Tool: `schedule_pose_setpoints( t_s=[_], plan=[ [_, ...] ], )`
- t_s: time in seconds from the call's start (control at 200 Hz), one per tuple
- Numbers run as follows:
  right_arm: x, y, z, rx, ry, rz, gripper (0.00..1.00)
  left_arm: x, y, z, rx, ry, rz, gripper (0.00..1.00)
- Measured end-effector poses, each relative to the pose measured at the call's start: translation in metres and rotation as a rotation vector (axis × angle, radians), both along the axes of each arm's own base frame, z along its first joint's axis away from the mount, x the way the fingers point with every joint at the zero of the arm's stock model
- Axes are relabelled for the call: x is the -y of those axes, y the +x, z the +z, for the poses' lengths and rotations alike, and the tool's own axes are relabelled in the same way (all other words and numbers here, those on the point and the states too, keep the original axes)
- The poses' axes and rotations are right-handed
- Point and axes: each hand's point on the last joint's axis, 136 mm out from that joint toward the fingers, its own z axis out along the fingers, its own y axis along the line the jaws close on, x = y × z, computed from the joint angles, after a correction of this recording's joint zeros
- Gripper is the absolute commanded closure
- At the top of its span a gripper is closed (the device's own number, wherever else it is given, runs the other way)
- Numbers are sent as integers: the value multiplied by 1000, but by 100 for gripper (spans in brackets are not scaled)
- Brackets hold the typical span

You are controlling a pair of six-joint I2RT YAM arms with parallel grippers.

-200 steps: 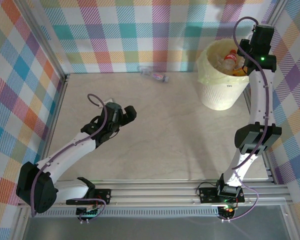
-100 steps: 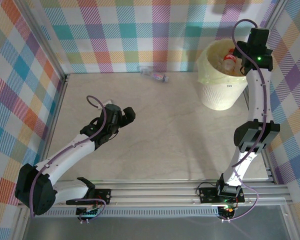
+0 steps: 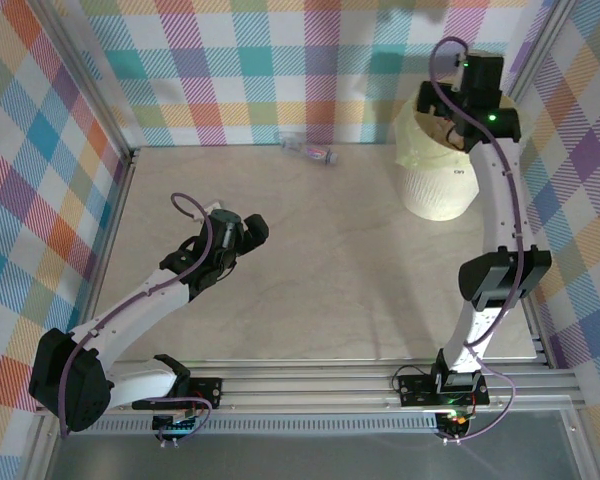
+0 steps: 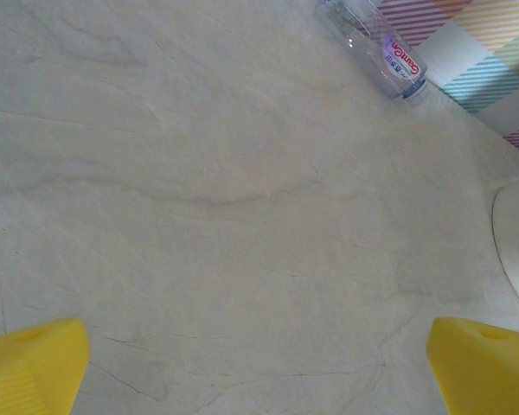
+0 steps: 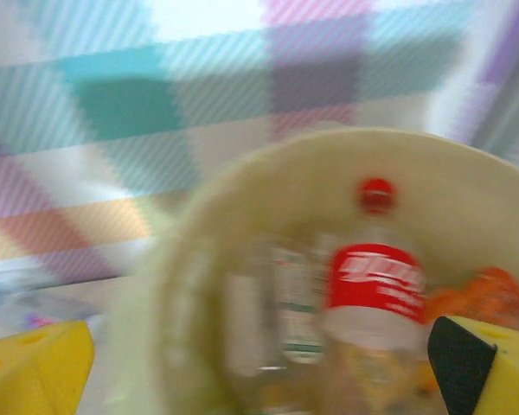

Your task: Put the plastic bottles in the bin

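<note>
On table (image 3: pixel 360 270): clear bottle (image 3: pixel 309 151) lying on side close to back wall, well left of bin (image 3: pixel 438 185). Long axis nearly along wall, right end slightly nearer; cap end not discernible. Mid-table: left gripper (image 3: pixel 252 232), fingers (image 4: pixel 35 363) spread wide, nothing held, well short of clear bottle. Above bin mouth: right gripper (image 5: pixel 259 363), spread wide, empty. Inside bin, blurred: red-labelled bottle (image 5: pixel 374 290), red cap toward far rim.

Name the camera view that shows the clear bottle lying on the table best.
Left wrist: the clear bottle lies close, label legible, one end at the frame edge. The top external view shows the clear bottle whole but tiny, by the back wall. The right wrist view is too blurred to tell.
</note>
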Motion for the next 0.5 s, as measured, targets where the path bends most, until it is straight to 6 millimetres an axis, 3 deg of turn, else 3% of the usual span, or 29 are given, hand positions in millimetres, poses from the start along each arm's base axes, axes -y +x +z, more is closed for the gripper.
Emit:
schedule_pose_setpoints(
  t_s=[0.175,0.31,0.405,0.5],
  plan=[
    [-89,-8,16,55,54,267,0,-1,2,0,-7,-6,8,0],
    [-150,-13,11,60,124,499,0,-5,13,-4,-35,-15,33,0],
    [-179,-3,-9,38,181,608,0,-7,28,-12,-67,-19,57,0],
    [-197,19,-51,-22,225,664,0,-8,45,-18,-92,-17,76,0]
  ],
)
